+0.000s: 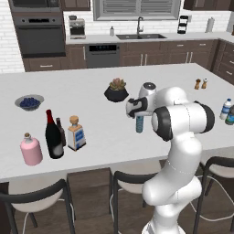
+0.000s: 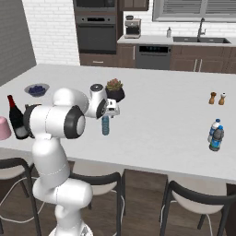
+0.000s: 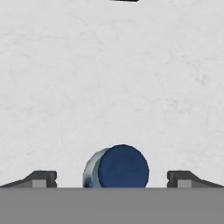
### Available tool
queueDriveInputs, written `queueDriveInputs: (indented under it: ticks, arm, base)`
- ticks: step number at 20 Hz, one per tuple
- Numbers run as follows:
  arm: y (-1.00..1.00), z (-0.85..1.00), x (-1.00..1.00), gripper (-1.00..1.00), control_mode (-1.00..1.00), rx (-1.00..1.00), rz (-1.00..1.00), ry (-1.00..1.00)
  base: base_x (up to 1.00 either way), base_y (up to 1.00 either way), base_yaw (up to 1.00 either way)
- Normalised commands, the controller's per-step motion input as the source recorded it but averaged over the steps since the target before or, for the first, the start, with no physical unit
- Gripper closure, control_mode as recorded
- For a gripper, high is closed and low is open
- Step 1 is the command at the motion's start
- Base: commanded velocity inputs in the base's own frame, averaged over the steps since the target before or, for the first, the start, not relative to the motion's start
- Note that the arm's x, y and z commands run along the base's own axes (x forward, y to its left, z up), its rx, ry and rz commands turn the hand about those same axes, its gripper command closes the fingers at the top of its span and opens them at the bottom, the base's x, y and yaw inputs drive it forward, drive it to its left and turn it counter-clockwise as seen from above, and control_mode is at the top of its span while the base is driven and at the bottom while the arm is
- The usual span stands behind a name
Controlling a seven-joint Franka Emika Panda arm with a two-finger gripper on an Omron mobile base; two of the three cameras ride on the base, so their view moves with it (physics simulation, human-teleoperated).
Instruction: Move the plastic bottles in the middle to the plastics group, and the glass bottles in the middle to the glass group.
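A small bluish-teal plastic bottle [image 1: 140, 124] [image 2: 106, 125] stands mid-counter. My gripper [image 1: 137, 111] [image 2: 110, 112] hangs straight above it, pointing down. From the hand view I look onto its dark blue cap [image 3: 117, 167], which sits between my wide-apart fingertips [image 3: 41, 178]; the gripper [image 3: 112, 180] is open and holds nothing. At the left stand the dark wine bottle [image 1: 53, 135] [image 2: 16, 120], the square clear bottle [image 1: 76, 133], the slim brown beer bottle [image 1: 61, 131] and the pink flask [image 1: 31, 150] [image 2: 3, 128]. The clear water bottle [image 1: 226, 109] [image 2: 214, 130] and a darker bottle [image 1: 231, 115] [image 2: 216, 138] stand far right.
A potted succulent [image 1: 116, 90] [image 2: 114, 90] stands just behind the teal bottle. A bowl of blueberries [image 1: 29, 102] is at the back left, salt and pepper shakers [image 1: 201, 83] at the back right. Stools [image 1: 130, 180] line the counter's near edge.
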Motion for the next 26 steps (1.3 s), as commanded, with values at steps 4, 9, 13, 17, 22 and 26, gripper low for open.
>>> queueDriveInputs:
  ticks: [4,9,13,17,22,26]
  arm:
    - [0.0,0.0,0.0,-1.0,-1.0,0.04,0.0,0.0]
    - [0.0,-0.02,0.0,-1.0,-1.0,0.07,0.0,0.0]
    - [0.0,-0.05,0.02,-1.0,-1.0,0.02,0.0,-0.1]
    - [-0.06,-0.15,0.03,-1.0,-1.0,0.0,0.0,-0.12]
    - [-0.05,-0.24,0.0,-1.0,-1.0,0.0,0.0,-0.05]
    - [-0.01,-0.02,0.0,-1.0,-1.0,0.01,0.0,0.0]
  base:
    - [0.0,0.0,0.0]
    - [0.0,0.0,0.0]
    - [0.0,0.0,0.0]
    - [0.0,0.0,0.0]
    - [0.0,0.0,0.0]
    - [0.0,0.0,0.0]
